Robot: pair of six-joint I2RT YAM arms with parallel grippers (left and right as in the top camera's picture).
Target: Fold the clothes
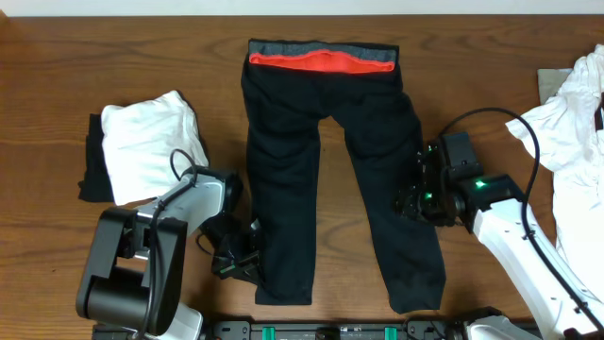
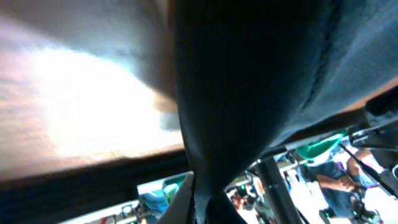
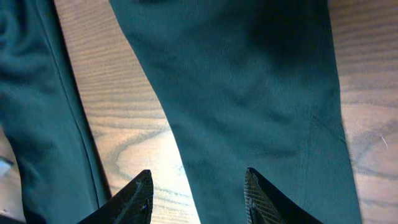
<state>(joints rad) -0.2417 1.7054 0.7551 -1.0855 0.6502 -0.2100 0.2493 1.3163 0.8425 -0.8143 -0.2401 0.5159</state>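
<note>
Wooden table [image 1: 57,76], left pincer [image 1: 245,249] clamped on black trousers [image 1: 283,142], right pincer [image 3: 198,173] apart above them

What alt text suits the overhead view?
Black trousers lie flat on a wooden table, red-and-grey waistband farthest away. The left pincer and right pincer sit at the legs' outer edges; white garments lie at both sides.

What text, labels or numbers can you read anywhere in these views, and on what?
None readable.
The long black fabric trousers and their grey-and-red elastic waistband show no label; the folded white garment is plain.
The left wrist view's background is too blurred to show any writing.
</note>
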